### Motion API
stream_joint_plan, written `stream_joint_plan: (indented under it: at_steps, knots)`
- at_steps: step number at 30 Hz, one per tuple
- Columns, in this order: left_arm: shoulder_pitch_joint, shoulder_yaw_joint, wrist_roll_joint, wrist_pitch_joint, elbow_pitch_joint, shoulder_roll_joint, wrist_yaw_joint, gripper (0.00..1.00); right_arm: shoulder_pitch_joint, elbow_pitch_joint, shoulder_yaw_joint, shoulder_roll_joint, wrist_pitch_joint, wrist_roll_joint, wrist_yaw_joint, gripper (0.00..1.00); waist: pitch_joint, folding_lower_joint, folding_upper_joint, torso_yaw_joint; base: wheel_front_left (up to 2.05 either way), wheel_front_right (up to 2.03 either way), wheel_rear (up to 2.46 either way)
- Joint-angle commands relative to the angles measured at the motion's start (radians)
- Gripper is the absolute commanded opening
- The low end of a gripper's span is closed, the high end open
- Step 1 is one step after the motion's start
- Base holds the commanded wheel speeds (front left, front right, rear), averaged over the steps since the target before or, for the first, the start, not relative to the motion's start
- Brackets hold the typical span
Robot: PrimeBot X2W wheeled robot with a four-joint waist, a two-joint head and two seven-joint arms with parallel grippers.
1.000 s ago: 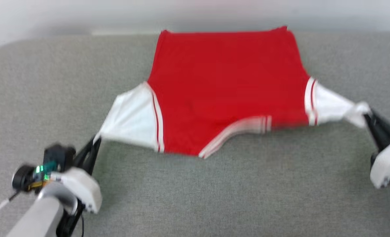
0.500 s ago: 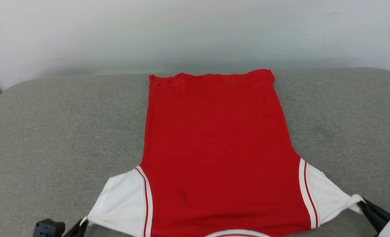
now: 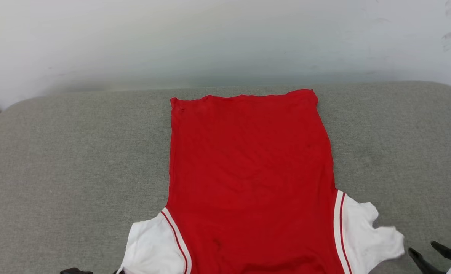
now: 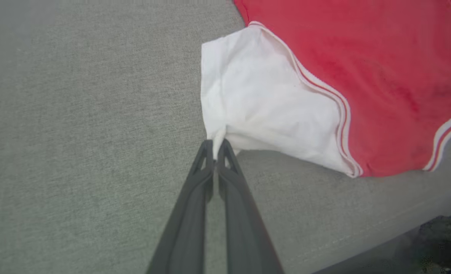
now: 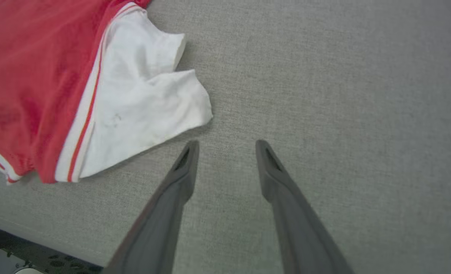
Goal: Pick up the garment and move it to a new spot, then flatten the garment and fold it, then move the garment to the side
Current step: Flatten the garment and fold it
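On the grey padded surface (image 3: 77,160) the garment (image 3: 248,179) lies spread out with a plain red face upward. Its hem (image 3: 244,97) lies at the far side, close to the surface's far edge and below the pale wall (image 3: 210,38). The shoulders lie at the near side, where the head view's bottom edge cuts them off. The red body is largely flat, with faint ripples only.

Left side: the left sleeve (image 4: 263,102), white, joins the body along the striped trim (image 4: 341,114). The left gripper (image 4: 215,146) has its jaws pressed together on a small pinch of this sleeve's outer near edge. The cloth puckers towards the fingertips, and the fingers (image 4: 233,198) slope down to the surface just beside the sleeve.

Right side: the right sleeve (image 5: 141,91), also white, rests slack on the surface with its outer edge folded and rumpled. The right gripper (image 5: 226,142) has its jaws spread wide with nothing between them. Its fingertips sit near the sleeve's outer corner, on the near right of it, with a strip of grey surface between them and the cloth. In the head view the same gripper (image 3: 421,246) shows at the lower right, apart from the sleeve (image 3: 366,236).

Near edge: red-and-white neckline trim (image 4: 446,133) curves along the garment's near side.
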Motion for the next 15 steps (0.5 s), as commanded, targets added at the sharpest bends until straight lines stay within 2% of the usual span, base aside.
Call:
stream_joint_plan:
  at_steps: [1,4,9,15]
  knots:
    - [0.007,-0.003,-0.016,0.008,-0.013,-0.009,-0.004,0.0,-0.02,-0.02,0.001,-0.004,0.013,-0.002,-0.001,1.0,-0.001,0.0001,-0.0001,0.0,0.0,0.0,0.0]
    - [0.022,-0.008,-0.015,0.02,-0.071,0.0,0.006,0.0,-0.053,-0.066,-0.029,-0.009,0.054,0.012,-0.001,1.0,0.007,0.0001,-0.0001,0.008,0.0,0.0,0.0]
    - [0.001,-0.022,0.011,0.065,-0.206,0.019,0.028,0.0,-0.144,-0.148,-0.12,0.021,0.172,0.031,-0.001,1.0,0.064,0.0001,-0.0001,0.05,0.0,0.0,0.0]
    - [-0.094,-0.063,0.075,0.137,-0.345,0.028,0.005,0.0,-0.335,-0.2,-0.23,0.058,0.453,0.021,-0.001,1.0,0.215,0.0001,-0.0001,0.14,0.0,0.0,0.0]
